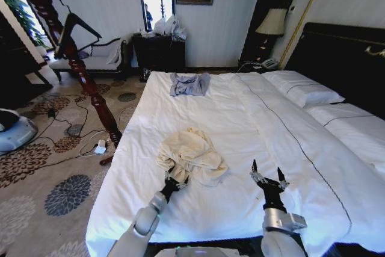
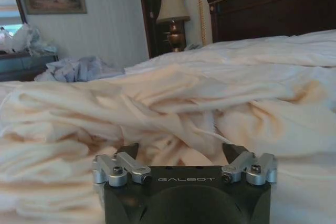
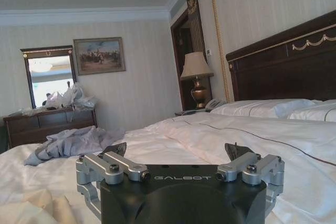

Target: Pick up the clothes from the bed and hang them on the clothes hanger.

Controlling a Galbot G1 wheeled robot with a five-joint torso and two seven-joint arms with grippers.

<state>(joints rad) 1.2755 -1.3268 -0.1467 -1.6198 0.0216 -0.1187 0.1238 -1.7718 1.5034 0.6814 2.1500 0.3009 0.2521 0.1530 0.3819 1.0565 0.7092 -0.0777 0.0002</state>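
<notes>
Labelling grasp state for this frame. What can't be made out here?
- Left gripper fingertips: head view, at the clothes; the left wrist view has folds behind them, so contact is unclear.
- Hanger hook: head view, too small against the wooden pole.
- Right gripper: open over the bed.

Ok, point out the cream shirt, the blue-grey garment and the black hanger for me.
cream shirt [image 1: 194, 153], head view, middle of the crumpled heap.
blue-grey garment [image 1: 189, 83], head view, centre of the cloth near the bed's far end.
black hanger [image 1: 77, 26], head view, sloping shoulder beside the wooden pole.
</notes>
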